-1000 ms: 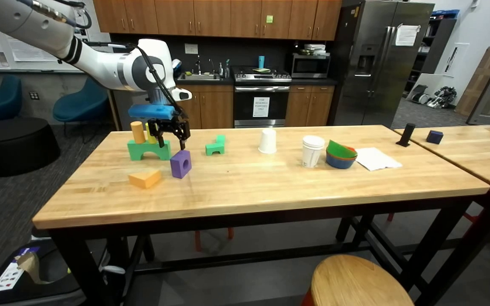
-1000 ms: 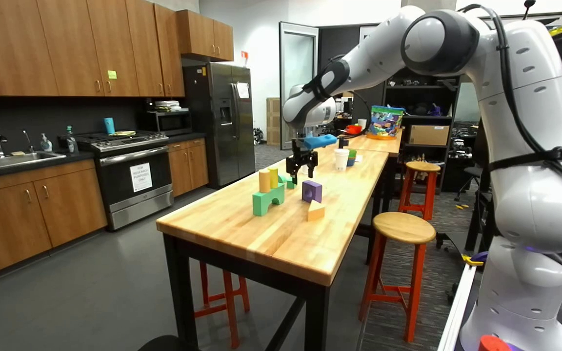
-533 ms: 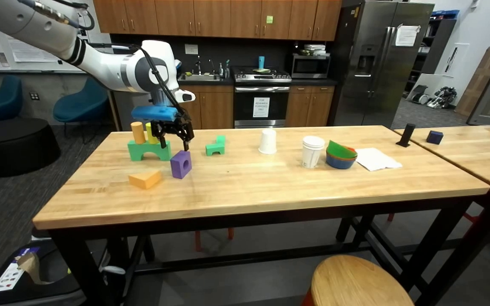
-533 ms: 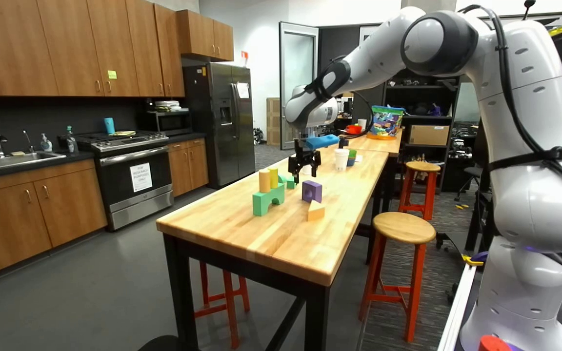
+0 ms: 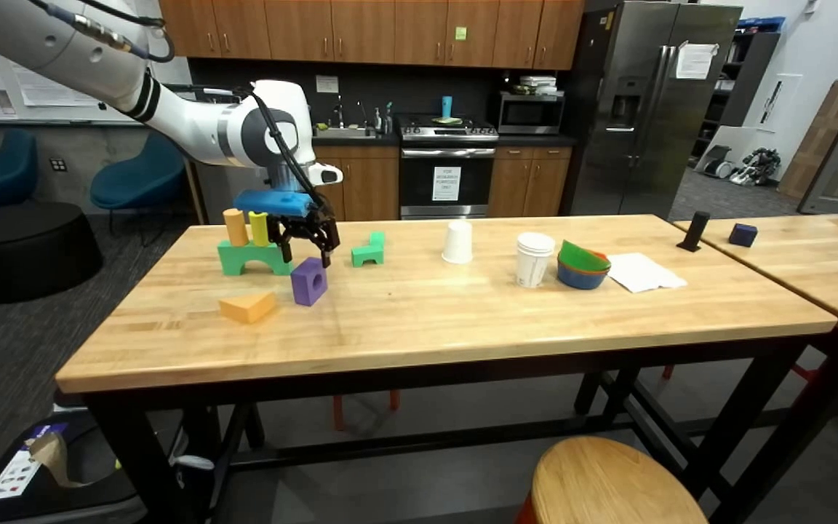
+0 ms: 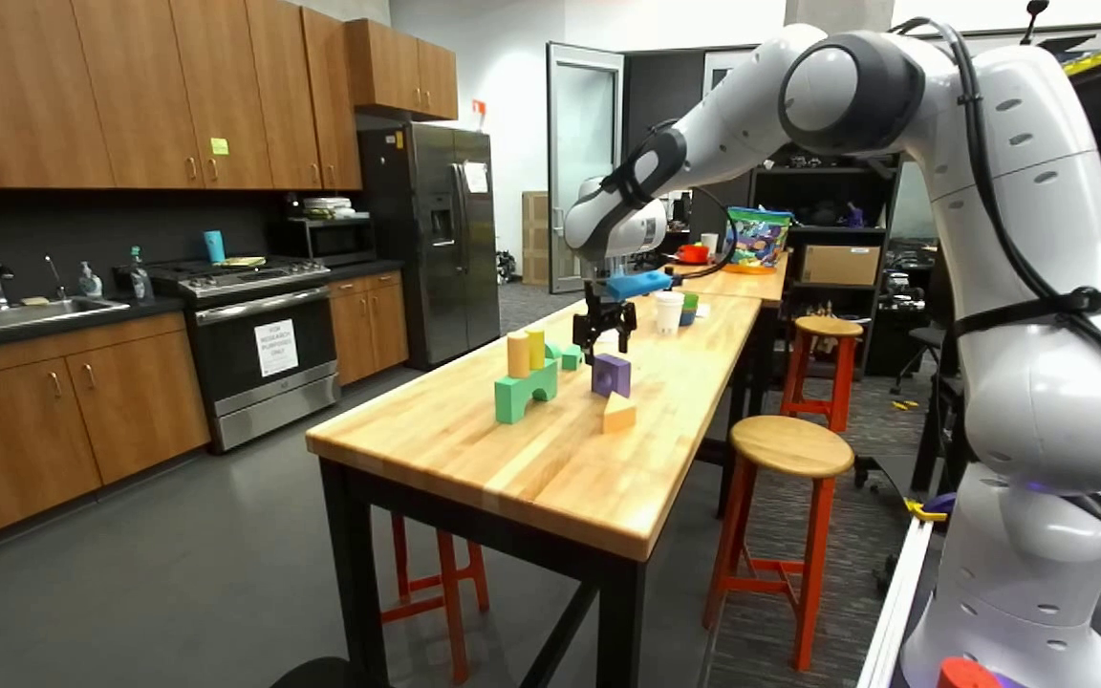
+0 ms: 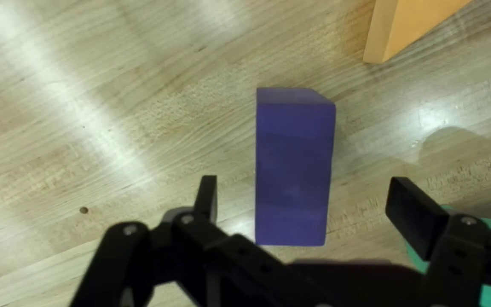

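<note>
Wrist view: gripper (image 7: 304, 191) stood spread, empty, just above purple block (image 7: 292, 170); wedge (image 7: 411, 21) lay at the block's one o'clock. Side gap looked narrower at nine o'clock; centring before closing seemed wise.

In an exterior view you look across the surface (image 5: 463, 320) from its long side, somewhat above, facing the stove (image 5: 426, 178). In an exterior view you look along the surface from beyond its short end, the arm (image 6: 1076, 229) close at the right edge. Both share the surface, stove and fridge (image 6: 445, 239). In the wrist view you look steeply down past the hand (image 7: 303, 197), close above the purple block (image 7: 294, 170), which both exterior views show too.
</note>
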`<state>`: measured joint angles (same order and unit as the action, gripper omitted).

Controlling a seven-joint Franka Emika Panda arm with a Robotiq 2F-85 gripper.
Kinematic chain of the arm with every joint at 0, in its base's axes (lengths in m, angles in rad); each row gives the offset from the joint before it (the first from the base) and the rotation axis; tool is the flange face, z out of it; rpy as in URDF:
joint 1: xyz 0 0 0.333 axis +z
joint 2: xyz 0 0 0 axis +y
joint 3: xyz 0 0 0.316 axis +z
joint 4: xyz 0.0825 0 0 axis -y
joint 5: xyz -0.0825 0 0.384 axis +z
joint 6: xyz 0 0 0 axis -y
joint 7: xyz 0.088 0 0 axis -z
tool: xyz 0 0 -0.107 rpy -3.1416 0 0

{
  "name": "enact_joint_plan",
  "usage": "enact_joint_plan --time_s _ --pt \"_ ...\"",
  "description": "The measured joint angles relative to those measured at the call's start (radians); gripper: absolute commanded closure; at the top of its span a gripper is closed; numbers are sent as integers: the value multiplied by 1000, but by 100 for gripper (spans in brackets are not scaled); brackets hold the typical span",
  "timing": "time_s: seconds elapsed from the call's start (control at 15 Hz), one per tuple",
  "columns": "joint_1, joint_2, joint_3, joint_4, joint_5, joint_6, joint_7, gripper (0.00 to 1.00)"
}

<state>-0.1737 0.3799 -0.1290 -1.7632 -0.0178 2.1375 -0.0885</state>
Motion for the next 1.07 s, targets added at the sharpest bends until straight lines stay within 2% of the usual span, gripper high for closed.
enact_joint_plan --time_s 0.87,0.93,1.07 --pt "1 11 0 -1 0 2 1 0" --pt "0 13 0 -1 0 3 1 25" --pt "-2 16 0 -1 0 9 1 30"
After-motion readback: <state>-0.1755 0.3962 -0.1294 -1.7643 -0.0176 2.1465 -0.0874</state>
